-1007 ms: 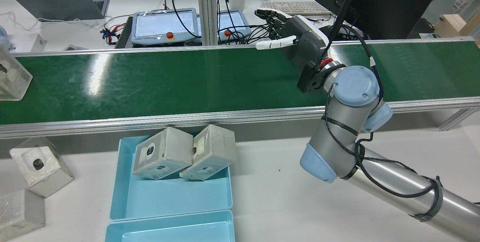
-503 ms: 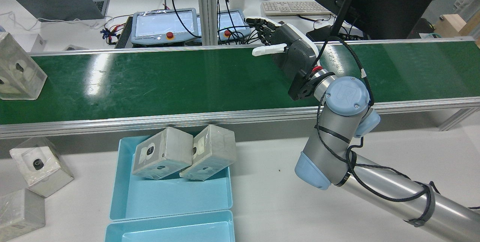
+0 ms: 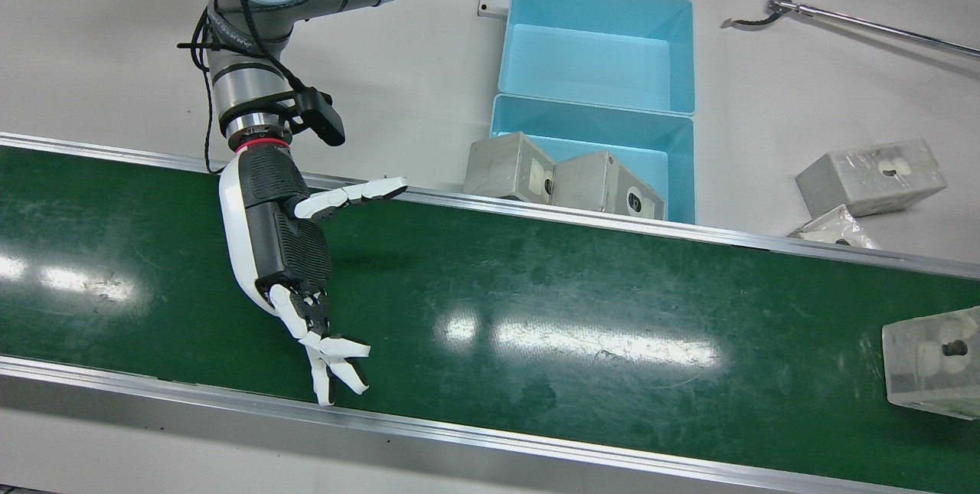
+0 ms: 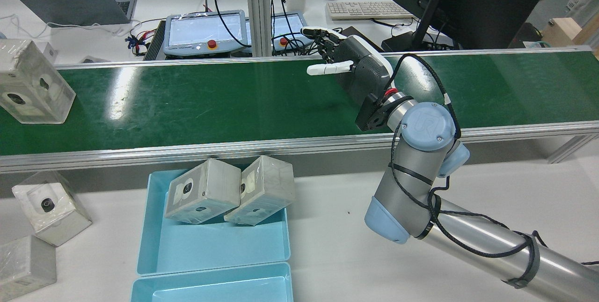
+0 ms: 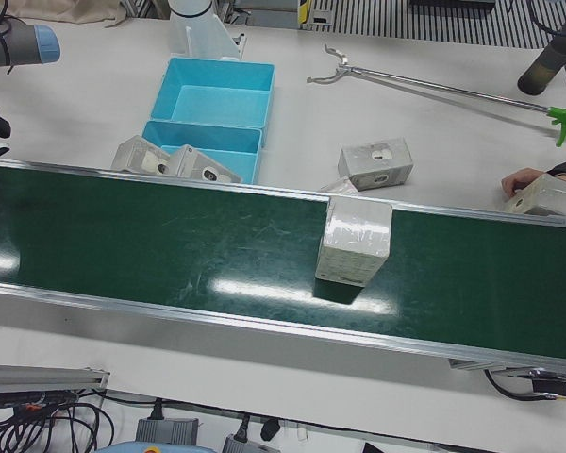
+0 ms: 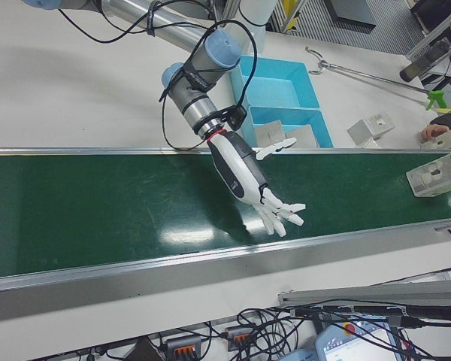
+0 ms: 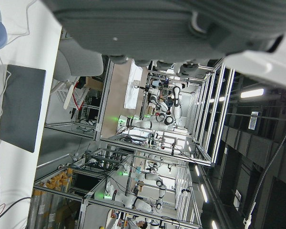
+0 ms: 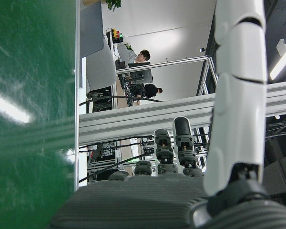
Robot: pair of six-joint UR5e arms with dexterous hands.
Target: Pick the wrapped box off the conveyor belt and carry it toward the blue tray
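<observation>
Right hand [image 3: 287, 249]: I have it over the conveyor belt [image 3: 582, 302], palm side-on, fingers spread wide and holding nothing.
Left hand: its own camera shows only the underside of the palm and the room beyond, so I cannot tell how its fingers stand.
Wrapped box [image 4: 32, 82]: it sits on the belt, well apart from my right hand, at the belt's far end from it; the front view catches it at its edge [image 3: 934, 360].
Blue tray [image 4: 164, 246]: just off the belt's near rail, with two wrapped boxes [image 4: 229, 192] already leaning in it.
Step in hand: waiting for the box, I judge.
How I do it well: I keep the hand spread and low above the belt, squarely in the box's lane, and close only once both sides are between thumb and fingers.
Risk: the clear wrap looks slippery, so a grip on a corner may slide.
</observation>
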